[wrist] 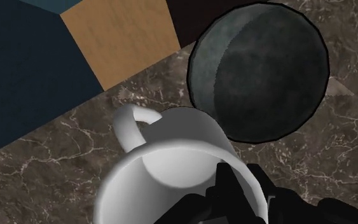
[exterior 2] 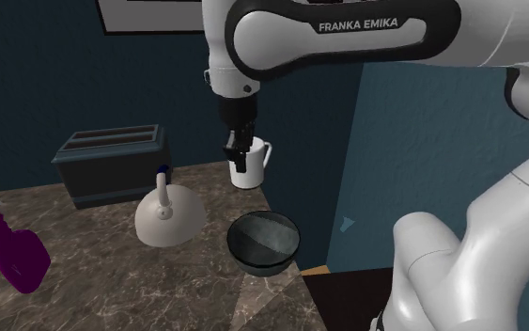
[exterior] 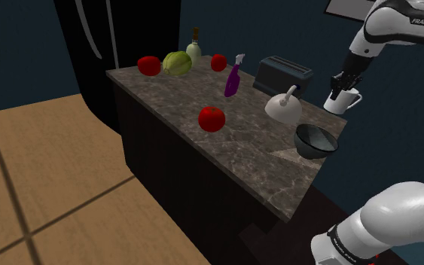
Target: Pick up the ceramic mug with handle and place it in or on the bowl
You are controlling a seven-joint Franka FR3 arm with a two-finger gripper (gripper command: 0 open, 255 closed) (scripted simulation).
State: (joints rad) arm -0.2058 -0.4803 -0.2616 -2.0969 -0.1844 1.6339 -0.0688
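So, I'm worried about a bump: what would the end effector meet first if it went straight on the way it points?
The mug: the end effector sits at its rim, pointing down into it. Under the mug lies the counter.

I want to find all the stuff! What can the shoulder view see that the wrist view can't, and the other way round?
The shoulder view adds three red round fruits, a green round vegetable, a pale bottle, a purple spray bottle, a dark toaster and a white kettle. The wrist view adds the hollow inside of the white handled mug, seen from above. Both share that mug, the black gripper clasping its rim, the dark round bowl, the brown marbled counter and the wooden floor.
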